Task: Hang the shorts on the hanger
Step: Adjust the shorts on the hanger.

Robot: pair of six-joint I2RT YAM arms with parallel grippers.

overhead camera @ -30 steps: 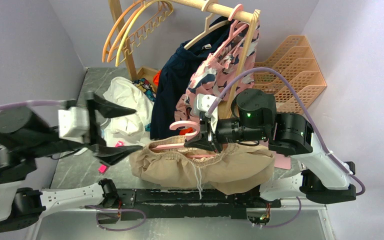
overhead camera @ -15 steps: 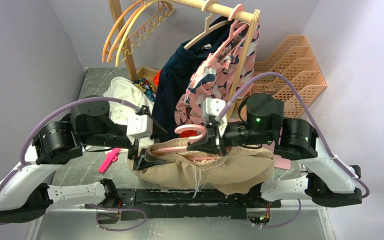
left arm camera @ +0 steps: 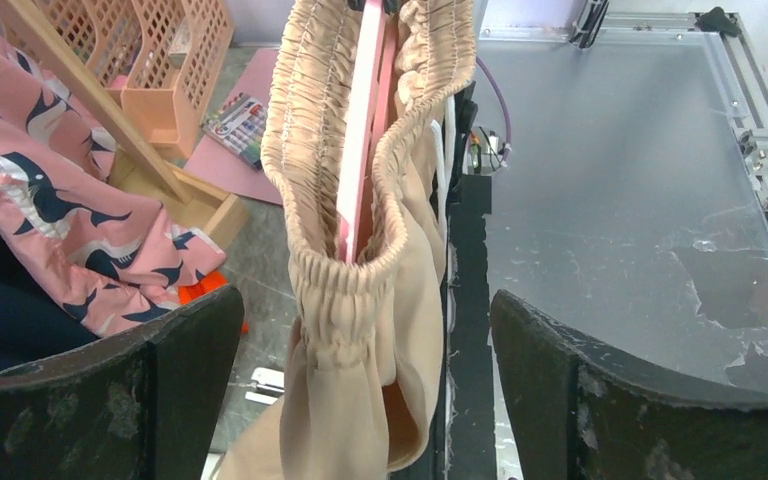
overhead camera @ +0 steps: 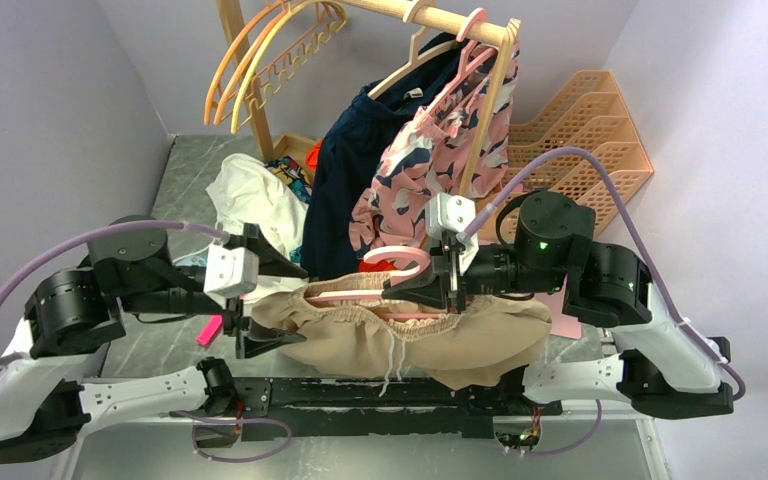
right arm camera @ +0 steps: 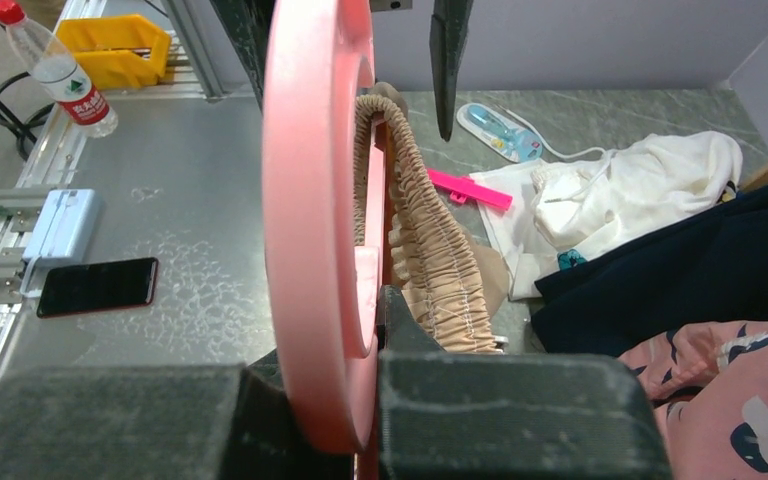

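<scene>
Hanging over the near edge of the grey marbled table, the shorts are soft tan cloth with a tightly gathered elastic waistband and a thin white drawstring dangling down the front. The hanger, smooth pink plastic, sits inside the waistband. Its long bar runs left to right across the top view, and its curved hook rises from the middle and curls toward the left arm.

The left gripper is spread wide, its two black fingers standing either side of the waistband's left end with a gap on each side, holding nothing. The right gripper is clamped on the hanger just below the hook; its wrist view shows the pink plastic pinched between the pads.

Beyond them lies a crumpled white cloth. Farther back, a navy garment and a pink patterned garment hang from a wooden rack.
</scene>
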